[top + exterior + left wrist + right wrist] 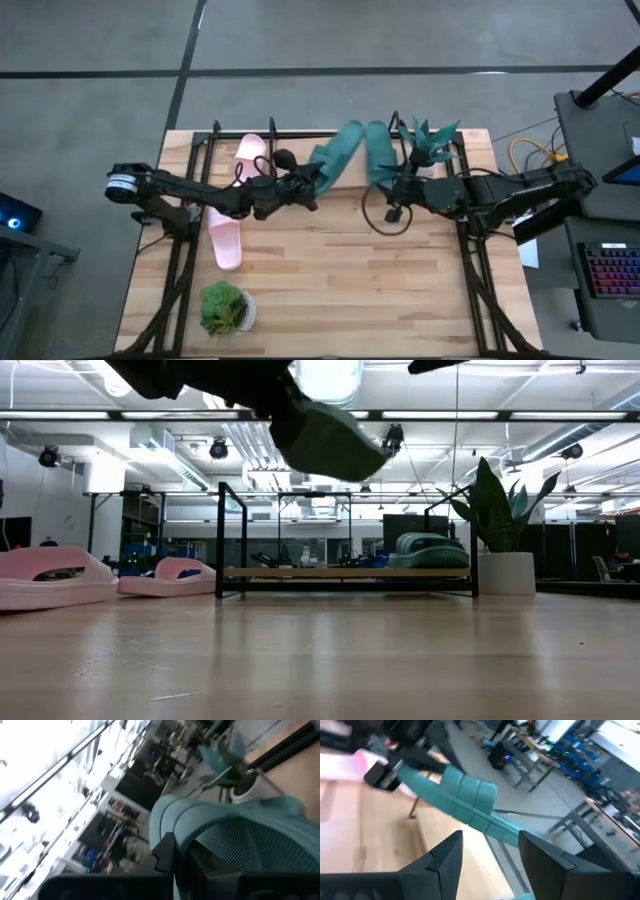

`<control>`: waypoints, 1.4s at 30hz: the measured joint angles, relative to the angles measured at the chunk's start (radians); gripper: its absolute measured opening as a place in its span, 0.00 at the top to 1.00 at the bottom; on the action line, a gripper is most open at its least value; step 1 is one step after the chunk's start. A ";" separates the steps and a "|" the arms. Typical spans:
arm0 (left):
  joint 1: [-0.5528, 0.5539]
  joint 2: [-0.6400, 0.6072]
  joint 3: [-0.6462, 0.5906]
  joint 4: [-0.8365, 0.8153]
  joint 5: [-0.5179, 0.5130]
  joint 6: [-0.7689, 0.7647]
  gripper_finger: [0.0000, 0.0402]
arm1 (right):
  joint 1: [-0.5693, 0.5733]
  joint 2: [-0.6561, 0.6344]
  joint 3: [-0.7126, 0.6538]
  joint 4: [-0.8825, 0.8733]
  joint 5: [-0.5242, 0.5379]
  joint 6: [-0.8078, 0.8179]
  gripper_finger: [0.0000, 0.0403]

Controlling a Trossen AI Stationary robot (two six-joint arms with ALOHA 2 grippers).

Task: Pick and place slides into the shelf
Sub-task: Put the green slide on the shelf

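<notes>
Room: big open lab, strip lights and ducts overhead, desks and racks way behind the worktop.
Worktop (330,280): pale wood boards, black arm-mount frames down both sides.
Shelf (345,572): sits along the far edge, thin black rods over a pale board.
Teal slide 1 (340,152): up in the air, tilted, over the front of the shelf near the middle; the low view shows its underside hanging high above the boards.
Left hand (300,185): clamped on the near end of teal slide 1, fingers closed on its edge in the left wrist view.
Teal slide 2 (380,152): already on the shelf, right of the middle, just beside the airborne one.
Right hand (392,186): hovers just in front of the shelf by teal slide 2, fingers part open, holding nothing.
Pink slide 1 (248,157): on the worktop, left of the shelf.
Pink slide 2 (226,238): flat on the worktop, left side, in front of the shelf.
Plant (430,140): tall spiky leaves in a white pot, at the right end of the shelf.
Small plant (225,308): bushy green one near the front left of the worktop.
</notes>
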 joint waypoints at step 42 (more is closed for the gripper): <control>0.077 0.775 0.649 -0.103 -0.574 0.104 1.00 | -0.002 -0.030 0.000 0.114 0.094 -0.054 0.59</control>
